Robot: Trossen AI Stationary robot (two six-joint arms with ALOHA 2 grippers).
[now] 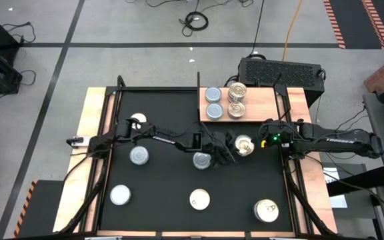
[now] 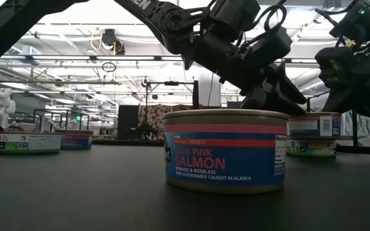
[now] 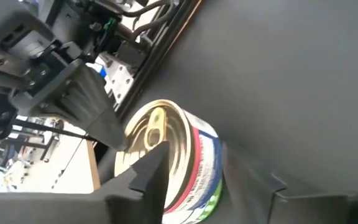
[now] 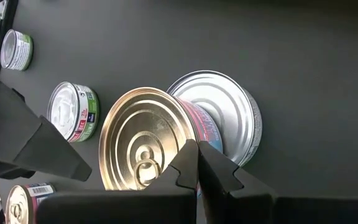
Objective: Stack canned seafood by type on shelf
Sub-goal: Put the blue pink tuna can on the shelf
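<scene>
The wooden shelf at the far right carries two silvery-topped tins and two gold-topped tins. A gold pull-tab tin stands on another tin on the black mat just in front of the shelf. My left gripper is open with one finger on each side of this tin. My right gripper is shut, close to the tin's right side. A silvery tin sits just to the left, under the left arm. My right gripper's shut fingertips stand at the rim of the gold tin's top, coming slanting down from the table's right. I cannot tell whether they touch it. The tin rests on a green-labelled tin.
More tins lie scattered on the mat: two at the left and three along the near edge. A black box stands behind the shelf. The mat's middle holds a silvery tin.
</scene>
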